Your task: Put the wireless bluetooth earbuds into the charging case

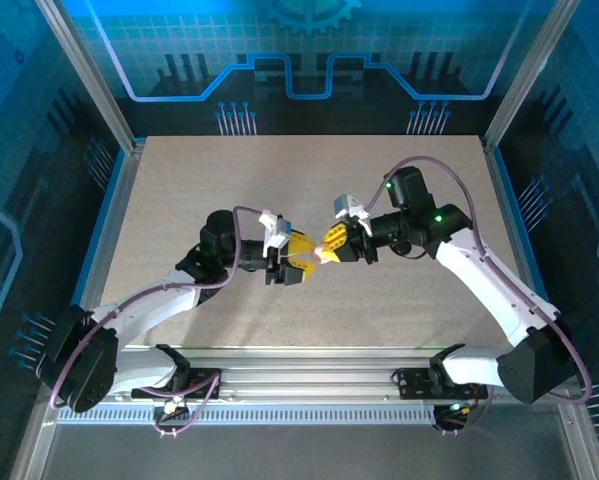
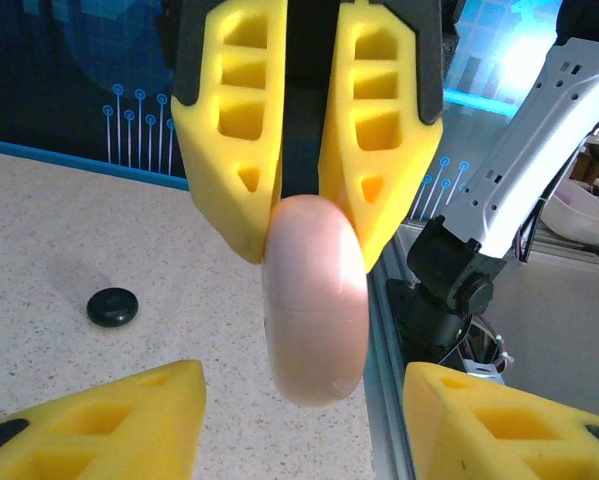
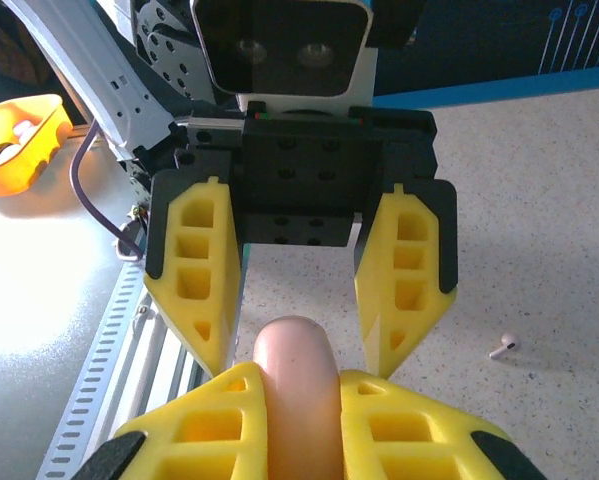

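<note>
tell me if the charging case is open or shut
Shut. The charging case reads as one smooth puck with only a faint seam line, no lid lifted, held in the right gripper's jaws.

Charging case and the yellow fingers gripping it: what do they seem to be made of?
The charging case looks like smooth hard plastic, pale pink, satin finish: soft highlights, a faint seam line. The fingers of the right gripper look like matte yellow plastic, perhaps flexible printed material: hollow ribbed cells, no gloss.
</note>
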You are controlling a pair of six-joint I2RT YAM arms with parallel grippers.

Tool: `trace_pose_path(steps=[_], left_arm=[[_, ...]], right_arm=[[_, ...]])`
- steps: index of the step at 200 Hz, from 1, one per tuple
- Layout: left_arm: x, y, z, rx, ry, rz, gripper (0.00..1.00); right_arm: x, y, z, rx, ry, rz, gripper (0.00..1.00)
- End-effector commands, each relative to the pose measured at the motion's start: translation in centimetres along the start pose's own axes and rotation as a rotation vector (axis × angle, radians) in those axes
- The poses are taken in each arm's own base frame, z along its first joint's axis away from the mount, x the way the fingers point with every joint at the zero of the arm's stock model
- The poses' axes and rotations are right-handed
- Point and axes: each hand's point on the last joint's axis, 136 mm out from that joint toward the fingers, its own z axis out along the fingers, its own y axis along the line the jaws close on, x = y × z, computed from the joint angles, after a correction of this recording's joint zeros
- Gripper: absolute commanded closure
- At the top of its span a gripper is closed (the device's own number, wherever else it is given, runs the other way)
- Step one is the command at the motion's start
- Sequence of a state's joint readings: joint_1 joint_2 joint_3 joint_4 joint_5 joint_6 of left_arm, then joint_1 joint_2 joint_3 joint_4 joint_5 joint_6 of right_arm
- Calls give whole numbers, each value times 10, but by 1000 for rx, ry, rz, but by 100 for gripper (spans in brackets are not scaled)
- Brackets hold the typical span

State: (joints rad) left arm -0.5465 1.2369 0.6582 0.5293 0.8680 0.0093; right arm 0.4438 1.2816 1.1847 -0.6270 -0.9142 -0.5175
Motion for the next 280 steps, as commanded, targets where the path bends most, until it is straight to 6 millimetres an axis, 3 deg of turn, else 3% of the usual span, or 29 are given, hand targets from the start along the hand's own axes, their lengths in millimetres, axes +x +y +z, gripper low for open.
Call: trace_pose_path(steps=[1, 139, 211, 223, 237, 248, 280], left_arm=[[0, -3, 3, 10, -2, 42, 47], [-12, -10, 3, 35, -29, 51, 56], [-10, -10, 3, 35, -19, 47, 78], [-10, -8, 3, 23, -15, 45, 81], [-11, -7, 2, 8, -8, 44, 81], [-11, -6, 2, 0, -6, 47, 81], [-11, -7, 2, 5, -6, 48, 82]], right_arm=[[-3, 3, -2, -10, -15, 12, 87], [-10, 9, 10, -60, -21, 6, 86], [-12, 10, 12, -64, -25, -2, 86], [-10, 10, 12, -63, -21, 2, 83], [-5, 7, 12, -43, -2, 9, 66], [0, 6, 11, -25, 18, 10, 58], [5, 1, 8, 6, 21, 14, 54]])
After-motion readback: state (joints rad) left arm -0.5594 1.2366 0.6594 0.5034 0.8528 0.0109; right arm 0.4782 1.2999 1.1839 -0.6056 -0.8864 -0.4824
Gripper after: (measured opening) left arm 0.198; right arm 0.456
